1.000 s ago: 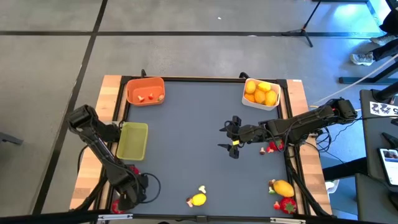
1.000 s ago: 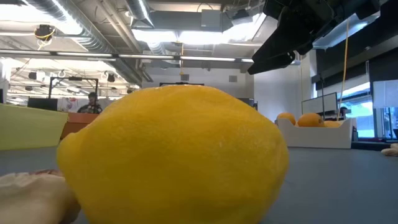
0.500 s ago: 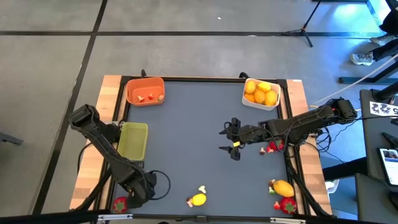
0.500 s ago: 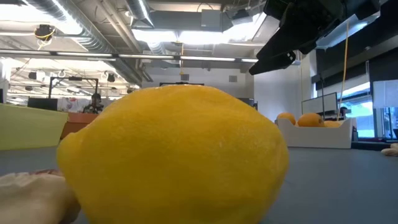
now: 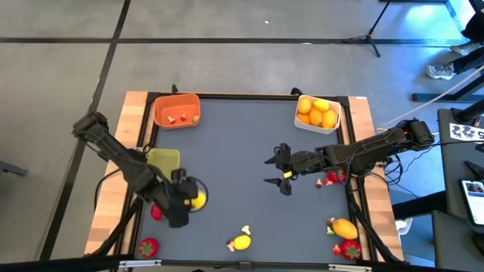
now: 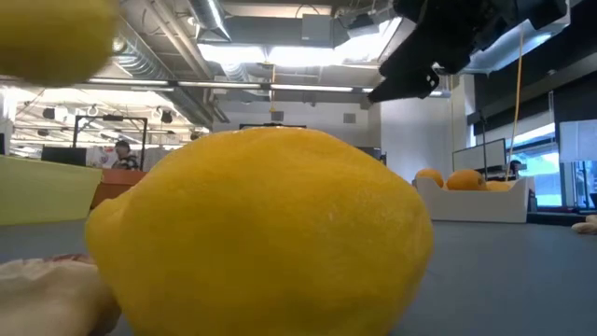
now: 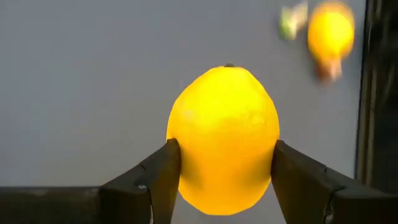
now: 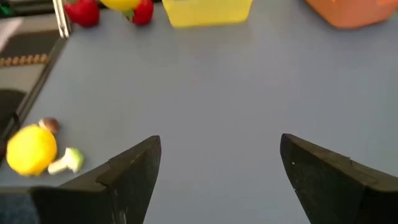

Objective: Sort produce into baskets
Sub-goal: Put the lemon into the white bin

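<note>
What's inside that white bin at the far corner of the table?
The white bin holds a heap of orange and yellow citrus fruits, filling it nearly to the rim. Whatever lies beneath the top fruits is covered, so I can't count them all.

My high view looks down at a slant on the table (image 5: 242, 151). My low view sits at table level, almost against a lemon (image 6: 261, 233), facing the white bin (image 6: 476, 201); both views show that bin.

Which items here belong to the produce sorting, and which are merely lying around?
Job:
- round yellow lemon in left gripper
- orange bin
- white bin of citrus
- yellow-green bin
- loose red strawberry

Lying about:
- cables beyond table edge
</note>
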Controlling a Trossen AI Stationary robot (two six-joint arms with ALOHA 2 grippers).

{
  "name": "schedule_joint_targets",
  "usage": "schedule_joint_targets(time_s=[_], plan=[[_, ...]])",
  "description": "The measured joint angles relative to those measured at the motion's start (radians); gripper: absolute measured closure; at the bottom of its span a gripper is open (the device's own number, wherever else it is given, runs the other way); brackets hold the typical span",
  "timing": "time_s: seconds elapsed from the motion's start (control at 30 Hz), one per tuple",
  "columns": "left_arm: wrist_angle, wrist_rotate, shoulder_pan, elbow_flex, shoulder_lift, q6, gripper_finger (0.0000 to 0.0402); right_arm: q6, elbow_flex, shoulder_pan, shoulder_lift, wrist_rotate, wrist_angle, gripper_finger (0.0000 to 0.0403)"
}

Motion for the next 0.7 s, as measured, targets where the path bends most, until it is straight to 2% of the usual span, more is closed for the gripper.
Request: schedule_joint_targets(time_s=[0.13,0.2,0.5,0.7], plan=[[0.088,-0.176,0.042,-0.011,-0.024,0.103,0.0192,0.0,0.0,0.0,0.0,-0.009,0.09,0.0075],[0.154,-0.218,0.072,-0.011,-0.025,0.163,0.0192,-0.001,0.0,0.0,0.0,-0.036,0.152,0.0075],[0.562,-0.275,0.182,-0.011,0.01,0.409,0.0192,-0.032,0.0,0.001,0.043,-0.147,0.4,0.0075],[0.727,-0.275,0.231,-0.011,0.05,0.467,0.0192,-0.038,-0.001,0.001,0.083,-0.176,0.508,0.0075]])
